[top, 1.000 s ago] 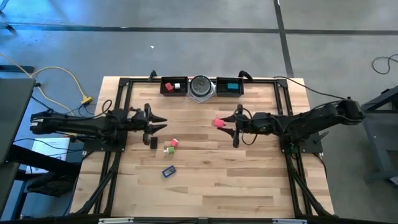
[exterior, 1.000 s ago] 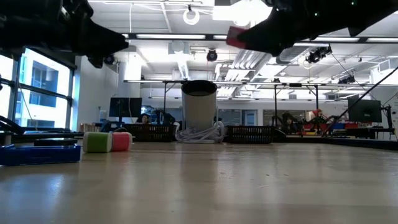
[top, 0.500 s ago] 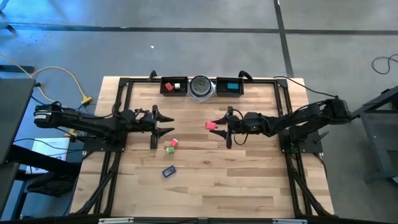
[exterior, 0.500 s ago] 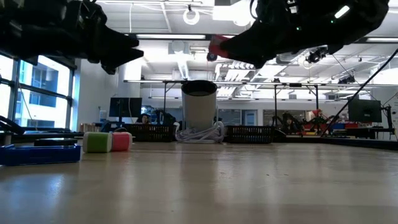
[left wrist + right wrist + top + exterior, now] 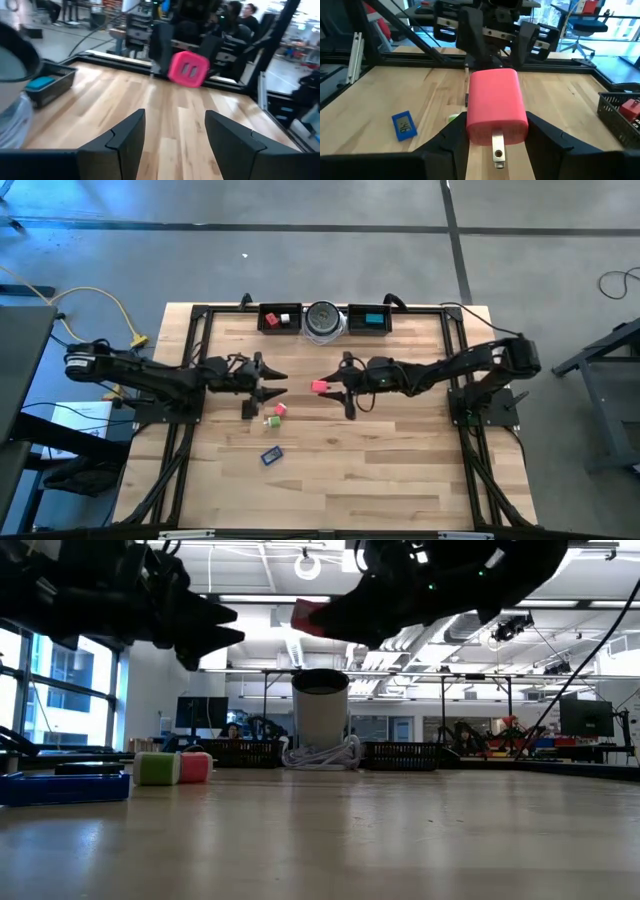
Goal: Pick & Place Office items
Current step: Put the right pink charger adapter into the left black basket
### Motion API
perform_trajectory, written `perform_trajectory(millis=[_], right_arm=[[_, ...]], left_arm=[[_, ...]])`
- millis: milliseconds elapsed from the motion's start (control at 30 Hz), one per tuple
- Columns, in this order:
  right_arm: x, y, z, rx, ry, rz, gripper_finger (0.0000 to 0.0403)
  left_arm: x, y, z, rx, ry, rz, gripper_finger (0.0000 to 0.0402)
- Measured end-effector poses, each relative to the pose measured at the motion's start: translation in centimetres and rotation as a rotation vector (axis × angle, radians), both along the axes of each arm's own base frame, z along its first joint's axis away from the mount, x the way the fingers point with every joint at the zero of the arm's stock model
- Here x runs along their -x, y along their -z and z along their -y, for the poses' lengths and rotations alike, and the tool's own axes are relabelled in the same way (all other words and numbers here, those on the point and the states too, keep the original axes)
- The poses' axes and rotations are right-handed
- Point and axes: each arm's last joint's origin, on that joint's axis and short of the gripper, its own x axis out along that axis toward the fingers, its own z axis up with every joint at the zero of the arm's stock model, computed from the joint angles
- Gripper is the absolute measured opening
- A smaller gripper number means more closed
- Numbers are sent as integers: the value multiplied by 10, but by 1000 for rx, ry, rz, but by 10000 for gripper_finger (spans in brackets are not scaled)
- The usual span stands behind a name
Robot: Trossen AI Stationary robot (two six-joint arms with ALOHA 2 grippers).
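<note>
I am holding a pink plastic block with metal prongs point(image 5: 320, 387) clamped in my right end effector point(image 5: 327, 387), lifted above the pale wooden bench point(image 5: 400, 470) at its middle, in front of the round silver-grey disc point(image 5: 323, 319) that sits at the bench's far edge. My left end effector point(image 5: 276, 382) is hovering on the other side of the pink block, facing it with its fingers point(image 5: 125, 137) spread apart and nothing between them; a gap separates the two end effectors.

Below my left end effector, on the bench surface, a short black bar point(image 5: 247, 409) is lying just beside a small red block point(image 5: 280, 408) and a green cube point(image 5: 271, 420), the last two touching. A blue flat piece point(image 5: 271, 455) is resting nearer the bench's front edge, apart from that cluster.

Flanking the disc are two black rectangular trays: the left tray point(image 5: 281, 329) is carrying a small red piece point(image 5: 270, 320) and a white bit point(image 5: 285, 319), while the right tray point(image 5: 369, 329) is carrying a teal block point(image 5: 373, 319).
</note>
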Motion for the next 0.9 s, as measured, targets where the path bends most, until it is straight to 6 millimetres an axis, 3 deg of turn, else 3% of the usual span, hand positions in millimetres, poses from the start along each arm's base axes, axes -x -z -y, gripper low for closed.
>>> perform_trajectory(millis=[500,900], right_arm=[[-13,-11,8,-50,-49,-87,145],[-13,-11,8,-52,-50,-88,145]], left_arm=[[-37,-5,-6,-5,86,-80,201],[-50,-13,-7,-15,89,-79,201]])
